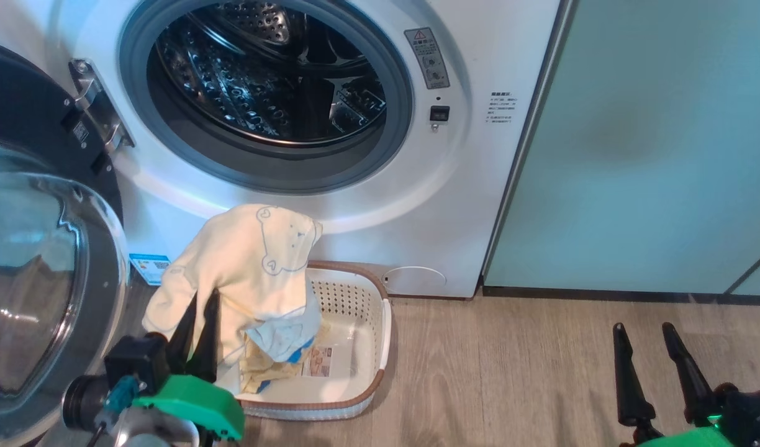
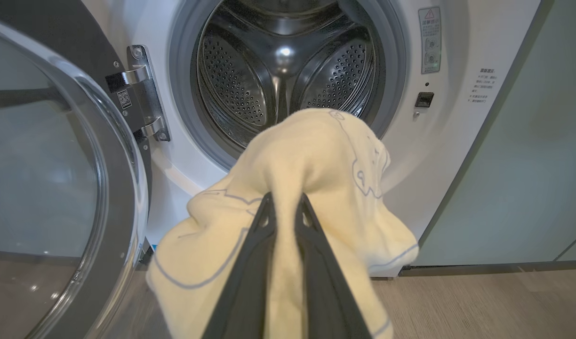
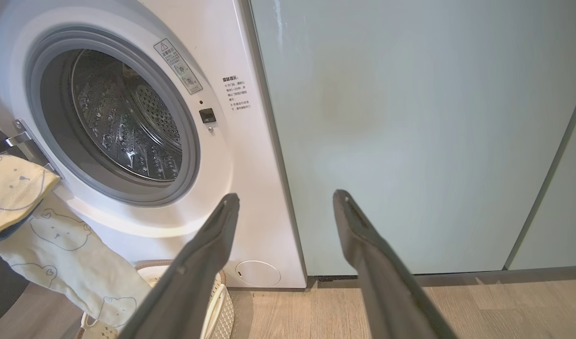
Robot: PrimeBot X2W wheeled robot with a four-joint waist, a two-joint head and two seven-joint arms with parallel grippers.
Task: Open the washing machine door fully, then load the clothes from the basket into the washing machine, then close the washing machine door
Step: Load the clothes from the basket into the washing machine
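The washing machine (image 1: 417, 205) stands with its steel drum (image 1: 268, 74) exposed; its round black door (image 1: 38, 261) with the domed glass hangs swung out at the left. My left gripper (image 1: 200, 304) is shut on a pale yellow garment (image 1: 249, 267) with bear prints, held up above the basket (image 1: 355, 385) and below the drum mouth. In the left wrist view the garment (image 2: 316, 160) drapes over my fingers (image 2: 264, 226) in front of the drum (image 2: 288, 70). More yellow clothes (image 1: 262, 366) lie in the basket. My right gripper (image 1: 644, 332) is open and empty, low at the right.
Pale-green cabinet doors (image 1: 653, 143) stand right of the washer, with wooden floor (image 1: 510, 372) in front. The open door's hinge (image 1: 94, 105) sits at the drum's left. A label sticker (image 1: 321, 361) shows on the basket's bottom.
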